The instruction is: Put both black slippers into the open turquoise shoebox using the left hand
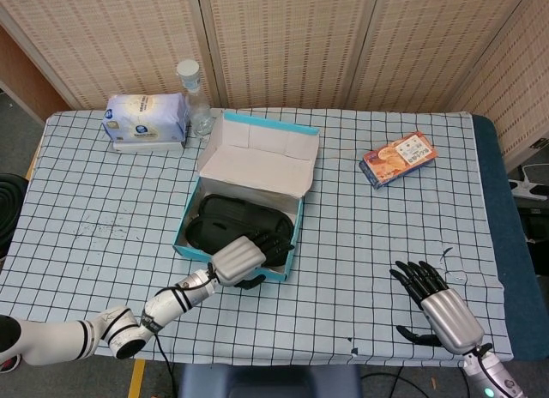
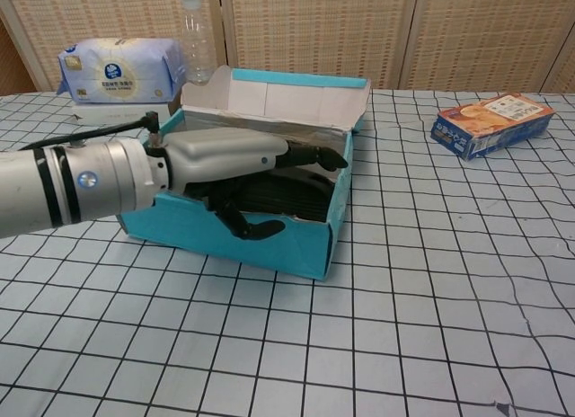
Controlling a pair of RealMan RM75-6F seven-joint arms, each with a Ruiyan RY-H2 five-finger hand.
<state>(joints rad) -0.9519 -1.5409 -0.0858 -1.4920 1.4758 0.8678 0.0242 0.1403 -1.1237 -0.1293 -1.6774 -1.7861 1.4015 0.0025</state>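
The turquoise shoebox (image 1: pixel 183 235) stands open mid-table, its lid flap upright at the back. Black slippers (image 1: pixel 236 221) lie inside it, also showing as a dark mass in the chest view (image 2: pixel 292 194); I cannot tell them apart. My left hand (image 1: pixel 246 257) hovers at the box's front wall (image 2: pixel 278 242). Its fingers (image 2: pixel 310 154) stretch out flat above the slippers, and the thumb hangs outside the wall. It holds nothing. My right hand (image 1: pixel 437 305) hovers open above the table at the front right, far from the box.
A tissue pack (image 1: pixel 146 117) and a clear bottle (image 1: pixel 196 98) stand at the back left, close to the box's lid. An orange snack box (image 1: pixel 398 158) lies at the back right. The table's front edge runs just below the right hand.
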